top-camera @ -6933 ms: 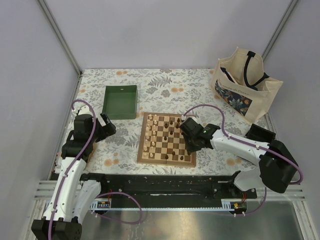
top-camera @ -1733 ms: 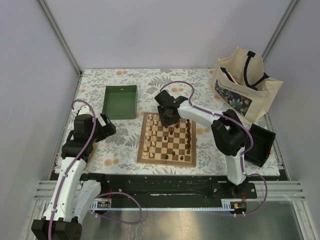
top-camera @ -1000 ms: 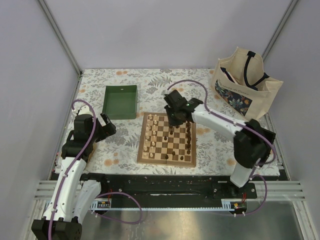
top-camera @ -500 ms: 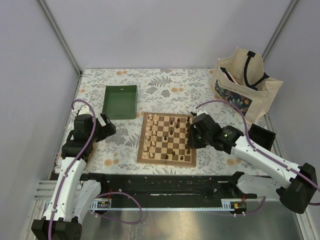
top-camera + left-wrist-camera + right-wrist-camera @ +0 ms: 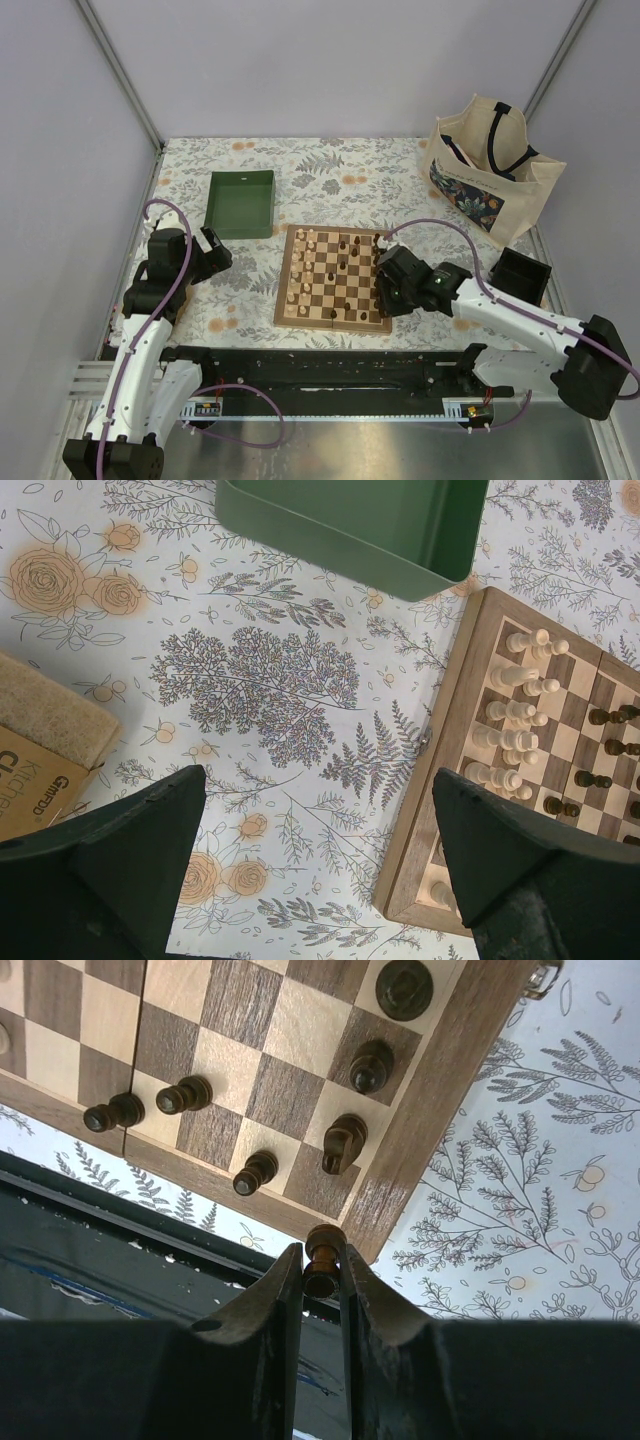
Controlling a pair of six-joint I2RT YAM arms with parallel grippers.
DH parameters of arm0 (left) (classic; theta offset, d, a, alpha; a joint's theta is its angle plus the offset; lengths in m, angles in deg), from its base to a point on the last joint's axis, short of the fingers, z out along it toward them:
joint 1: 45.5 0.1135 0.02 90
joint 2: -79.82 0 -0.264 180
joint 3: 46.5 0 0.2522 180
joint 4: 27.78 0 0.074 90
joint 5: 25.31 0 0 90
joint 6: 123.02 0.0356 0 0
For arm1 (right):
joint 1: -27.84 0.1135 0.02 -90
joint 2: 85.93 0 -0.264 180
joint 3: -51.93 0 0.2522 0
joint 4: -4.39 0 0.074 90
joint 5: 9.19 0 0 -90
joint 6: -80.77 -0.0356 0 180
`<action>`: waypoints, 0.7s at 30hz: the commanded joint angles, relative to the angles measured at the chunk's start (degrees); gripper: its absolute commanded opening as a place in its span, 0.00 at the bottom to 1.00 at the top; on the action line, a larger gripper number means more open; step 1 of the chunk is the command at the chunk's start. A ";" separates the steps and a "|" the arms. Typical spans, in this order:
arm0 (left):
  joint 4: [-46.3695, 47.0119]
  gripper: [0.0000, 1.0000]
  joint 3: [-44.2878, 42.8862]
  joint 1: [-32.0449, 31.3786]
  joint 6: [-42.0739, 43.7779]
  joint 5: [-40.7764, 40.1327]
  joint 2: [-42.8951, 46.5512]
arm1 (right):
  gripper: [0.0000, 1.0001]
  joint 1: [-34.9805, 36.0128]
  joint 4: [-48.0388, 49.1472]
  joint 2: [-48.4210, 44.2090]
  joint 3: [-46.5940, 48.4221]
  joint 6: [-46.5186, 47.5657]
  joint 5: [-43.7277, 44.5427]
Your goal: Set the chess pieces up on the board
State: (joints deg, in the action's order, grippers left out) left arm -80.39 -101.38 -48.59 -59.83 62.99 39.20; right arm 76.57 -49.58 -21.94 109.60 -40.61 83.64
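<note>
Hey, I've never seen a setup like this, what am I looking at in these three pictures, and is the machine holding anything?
These are two robot arms bolted at the table's near edge. The wide picture comes from a fixed camera above and behind them; the other two come from a camera on each wrist, looking past that arm's own two-finger tool. On the flowered cloth lie a wooden chessboard with dark and pale chessmen on it, a green tray and a printed tote bag. The left tool hangs open beside the board, holding nothing. The right tool is shut on a small dark piece by the board's near right corner.
</note>
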 commanded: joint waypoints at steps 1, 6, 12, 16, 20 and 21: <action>2.99 0.99 -0.89 0.28 0.35 0.73 -0.07 | 0.20 1.72 2.24 2.28 -0.22 -0.35 0.24; 2.99 0.99 -0.89 0.28 0.35 0.73 0.02 | 0.20 2.51 3.55 4.22 -0.48 -0.53 1.74; 2.99 0.99 -0.89 0.28 0.35 0.90 -0.25 | 0.20 3.21 4.96 5.44 -0.92 -1.23 3.14; 3.08 0.99 -0.89 0.28 0.35 0.82 -0.16 | 0.21 3.74 6.28 6.41 -1.18 -1.49 3.76; 2.99 0.99 -0.80 0.28 0.35 0.64 -0.07 | 0.21 4.09 6.98 7.12 -1.53 -1.85 4.99; 3.08 0.99 -0.80 0.28 0.35 0.64 -0.16 | 0.22 4.18 7.33 7.03 -1.88 -1.85 5.08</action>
State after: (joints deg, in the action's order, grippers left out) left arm -80.39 -101.38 -48.59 -59.83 62.99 39.20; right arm 79.89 -44.77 -15.17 108.37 -41.33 85.96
